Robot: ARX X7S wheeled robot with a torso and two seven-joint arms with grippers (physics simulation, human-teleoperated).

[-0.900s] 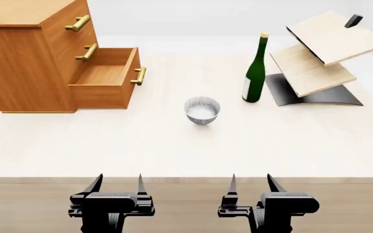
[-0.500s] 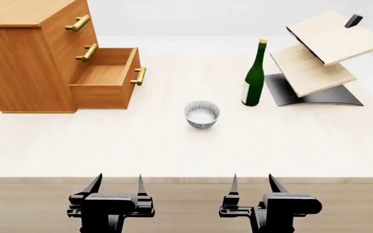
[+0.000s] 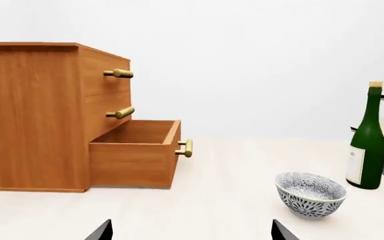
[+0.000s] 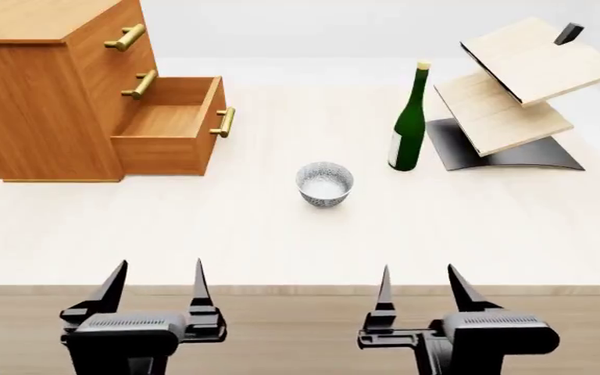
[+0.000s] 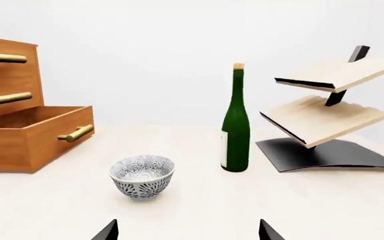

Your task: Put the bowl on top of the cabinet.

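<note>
The bowl [image 4: 325, 184], white with a dense dark pattern, stands upright on the pale table [image 4: 279, 234] near its middle; it also shows in the left wrist view as the bowl [image 3: 310, 193] and in the right wrist view as the bowl [image 5: 142, 176]. The orange-brown cabinet [image 4: 50, 86] stands at the back left with its bottom drawer [image 4: 169, 125] pulled out; its flat top is bare. My left gripper [image 4: 159, 283] and right gripper [image 4: 422, 286] hover open at the table's near edge, well short of the bowl, nothing between their fingers.
A green wine bottle [image 4: 408, 125] stands upright right of and behind the bowl. A slanted light-wood shelf rack [image 4: 514, 94] on a black base occupies the back right. The open drawer juts toward the bowl's side.
Both grippers have risen a little at the near edge; the left one shifted to the left, the right one slightly right. Bowl, bottle and cabinet stay put.
</note>
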